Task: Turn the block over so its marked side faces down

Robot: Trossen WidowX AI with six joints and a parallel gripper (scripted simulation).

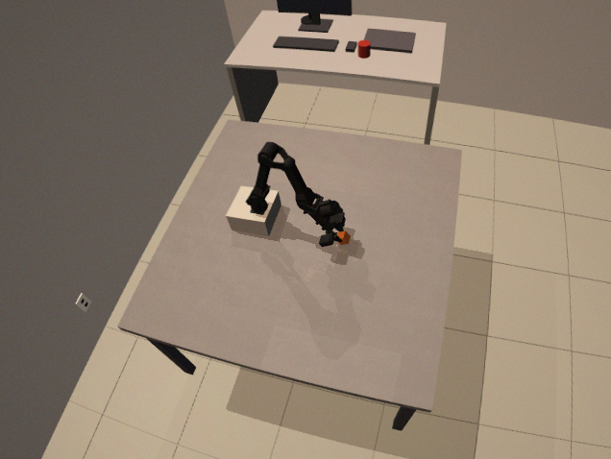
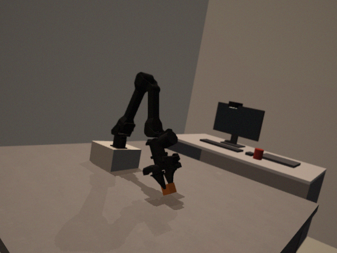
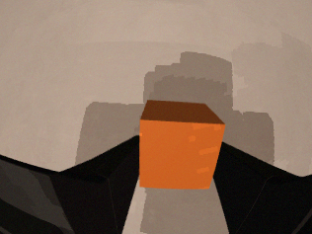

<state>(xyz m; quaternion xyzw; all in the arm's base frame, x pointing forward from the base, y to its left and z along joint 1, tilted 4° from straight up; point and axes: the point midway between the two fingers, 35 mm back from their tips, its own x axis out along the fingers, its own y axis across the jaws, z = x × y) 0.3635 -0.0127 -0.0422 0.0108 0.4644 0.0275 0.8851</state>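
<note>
The orange block [image 1: 344,238] [image 2: 171,188] [image 3: 179,159] is held tilted a little above the table [image 1: 222,296] [image 2: 231,217] [image 3: 74,29], with its shadow below it. My gripper [image 1: 341,235] [image 2: 167,186] [image 3: 177,144] is shut on the block, one finger on each side, and leans at an angle. In the wrist view a bright orange face is toward the camera, with a few faint lighter patches, and a darker face is above it. I cannot tell which side is the marked one; the underside and the sides under the fingers are hidden.
The arm stands on a white box [image 1: 249,224] [image 2: 100,156] at the table's left part. Beyond the table is a desk [image 1: 247,51] [image 2: 294,171] with a monitor [image 2: 238,120], a keyboard [image 1: 305,43] and a red cup [image 1: 363,49] [image 2: 258,154].
</note>
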